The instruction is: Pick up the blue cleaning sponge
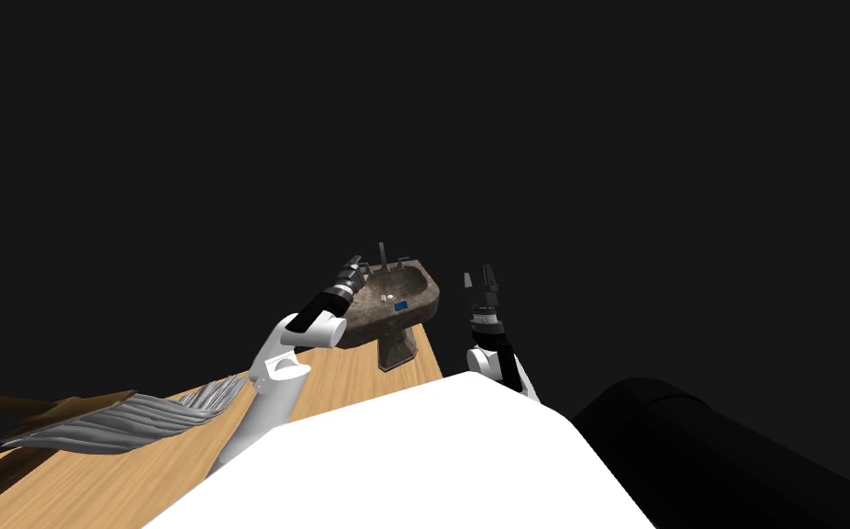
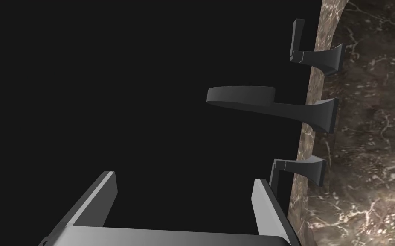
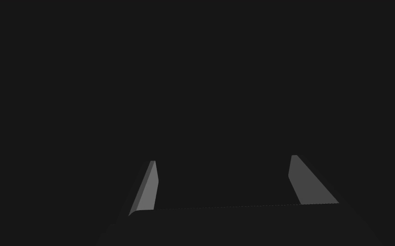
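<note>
Landmark: marble pedestal sink (image 1: pixel 421 296), standing on a wooden floor (image 1: pixel 139 468).

Blue sponge (image 1: pixel 400 305): lies on the sink's front rim. Two small white items (image 1: pixel 384 296) sit just behind it in the basin.

Left gripper (image 1: pixel 353 264): at the sink's back-left corner, above the rim and near the faucet (image 2: pixel 252 100) and its two handles (image 2: pixel 316 53). Fingers (image 2: pixel 107 196) spread apart, nothing between them. It points along the sink's back edge toward a black area. The basin, like the sponge, lies to one side of the fingers and lower, toward the sink's front.

Right gripper (image 1: pixel 480 280): off the sink's right side, apart from the rim. Fingers (image 3: pixel 147 188) spread, empty.

Judgement: the left gripper is nearer. The next move calls for turning it off the faucet line, toward the front rim and down, keeping clear of the spout.

Hard to read:
- The sponge is tiny in the head view. Its long side seems to run along the front rim, but this is not certain.
- Its thickness, and whether it lies flat, cannot be told.
- The white items are unidentifiable.
- The rim's height under the sponge is unclear.
</note>
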You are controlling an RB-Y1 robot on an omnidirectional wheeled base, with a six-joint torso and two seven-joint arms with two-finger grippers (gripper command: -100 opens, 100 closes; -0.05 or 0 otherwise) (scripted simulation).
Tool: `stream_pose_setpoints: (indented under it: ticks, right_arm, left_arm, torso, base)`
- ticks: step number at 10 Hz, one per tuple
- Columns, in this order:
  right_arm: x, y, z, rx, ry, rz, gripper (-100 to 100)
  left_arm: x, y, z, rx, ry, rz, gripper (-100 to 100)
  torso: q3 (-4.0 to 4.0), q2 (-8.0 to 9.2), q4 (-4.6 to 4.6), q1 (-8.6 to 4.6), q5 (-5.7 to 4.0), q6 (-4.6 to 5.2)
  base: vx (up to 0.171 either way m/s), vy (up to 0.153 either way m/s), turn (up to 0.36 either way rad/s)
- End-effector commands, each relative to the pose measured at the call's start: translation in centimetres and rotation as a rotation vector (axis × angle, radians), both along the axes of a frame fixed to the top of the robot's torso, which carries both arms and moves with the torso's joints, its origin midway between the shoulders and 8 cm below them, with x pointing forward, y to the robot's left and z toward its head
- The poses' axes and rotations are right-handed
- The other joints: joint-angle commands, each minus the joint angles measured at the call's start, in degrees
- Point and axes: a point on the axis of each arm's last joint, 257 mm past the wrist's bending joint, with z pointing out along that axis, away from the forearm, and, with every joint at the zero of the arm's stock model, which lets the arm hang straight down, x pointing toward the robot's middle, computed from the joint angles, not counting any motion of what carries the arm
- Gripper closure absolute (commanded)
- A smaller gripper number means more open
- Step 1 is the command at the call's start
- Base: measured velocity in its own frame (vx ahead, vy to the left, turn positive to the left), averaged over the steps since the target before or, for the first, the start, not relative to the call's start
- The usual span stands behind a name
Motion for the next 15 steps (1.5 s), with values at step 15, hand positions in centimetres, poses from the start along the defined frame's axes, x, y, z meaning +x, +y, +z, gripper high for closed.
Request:
stream_pose_setpoints:
  ticks: [15]
  right_arm:
    - [0.0, 0.0, 0.0, 0.000, 0.000, 0.000, 0]
  left_arm:
    - [3.3, -3.9, -6.5, -0.051, 0.390, -0.024, -100]
  torso:
    - [-0.01, -0.01, -0.01, -0.03, 0.00, -0.01]
  base:
    - [-0.006, 0.000, 0.022]
